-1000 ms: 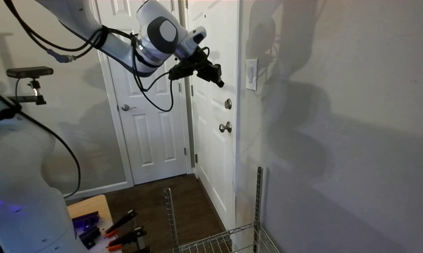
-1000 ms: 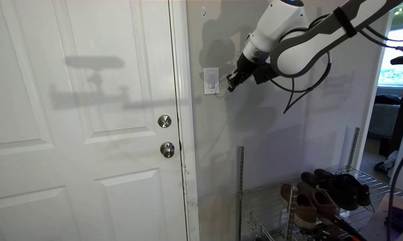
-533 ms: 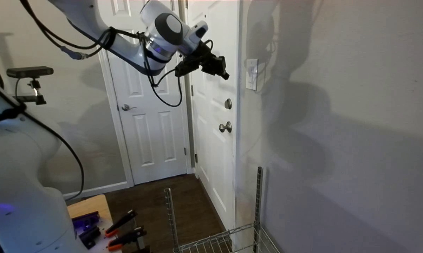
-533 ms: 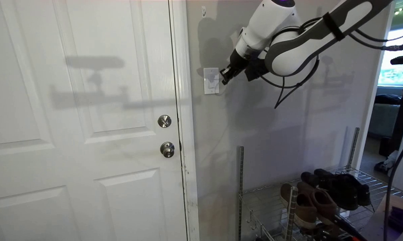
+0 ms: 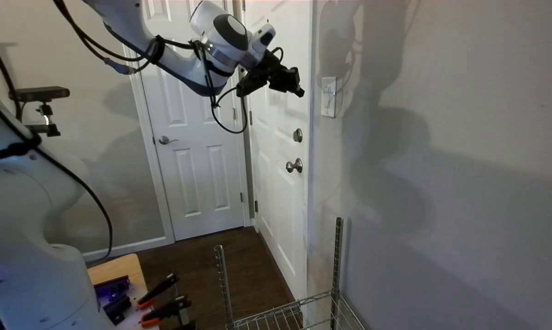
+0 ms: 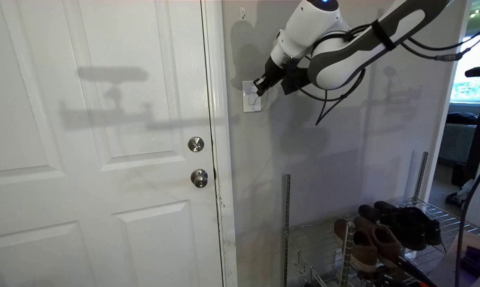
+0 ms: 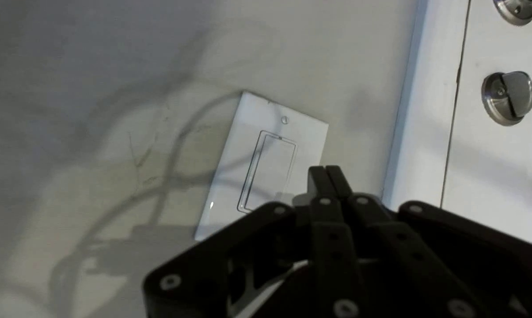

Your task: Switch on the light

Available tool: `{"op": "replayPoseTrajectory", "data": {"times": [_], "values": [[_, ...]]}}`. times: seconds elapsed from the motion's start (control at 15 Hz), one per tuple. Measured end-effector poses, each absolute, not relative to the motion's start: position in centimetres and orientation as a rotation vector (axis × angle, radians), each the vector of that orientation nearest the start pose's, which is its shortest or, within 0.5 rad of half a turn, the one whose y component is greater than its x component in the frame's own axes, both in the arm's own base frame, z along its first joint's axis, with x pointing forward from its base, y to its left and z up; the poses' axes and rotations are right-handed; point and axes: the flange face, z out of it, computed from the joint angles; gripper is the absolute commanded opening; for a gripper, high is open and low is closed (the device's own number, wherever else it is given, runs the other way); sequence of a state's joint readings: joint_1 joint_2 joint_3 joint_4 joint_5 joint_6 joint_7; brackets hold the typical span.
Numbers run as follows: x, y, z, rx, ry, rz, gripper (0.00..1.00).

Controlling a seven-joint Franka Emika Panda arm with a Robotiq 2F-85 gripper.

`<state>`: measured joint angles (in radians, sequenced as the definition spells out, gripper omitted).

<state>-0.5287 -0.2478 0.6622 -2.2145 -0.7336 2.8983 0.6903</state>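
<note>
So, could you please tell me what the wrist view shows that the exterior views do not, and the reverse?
Only the wrist view shows clearly that the gripper is closed, and a faceplate screw.

Only the exterior views show the metal wire shelving rack; brown shoes and a lever door handle each appear in an exterior view.

All share the gripper itself, the white paddle light switch, deadbolt and round door knob.

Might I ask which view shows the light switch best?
The wrist view: the light switch looks largest, its rocker outlined, though the gripper hides part of it. Both exterior views show it smaller; in an exterior view the fingers overlap its upper right corner.
</note>
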Motion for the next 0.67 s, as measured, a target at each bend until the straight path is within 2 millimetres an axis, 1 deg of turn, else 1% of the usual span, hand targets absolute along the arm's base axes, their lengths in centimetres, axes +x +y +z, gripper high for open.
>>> {"op": "replayPoseTrajectory", "data": {"times": [0.27, 0.4, 0.67], "values": [[53.4, 13.4, 55.4, -2.971, -0.194, -1.611, 0.04], [54.2, 13.0, 55.4, -2.970, -0.171, -1.609, 0.04], [55.8, 12.0, 54.7, -2.983, -0.125, -1.586, 0.04]]}}
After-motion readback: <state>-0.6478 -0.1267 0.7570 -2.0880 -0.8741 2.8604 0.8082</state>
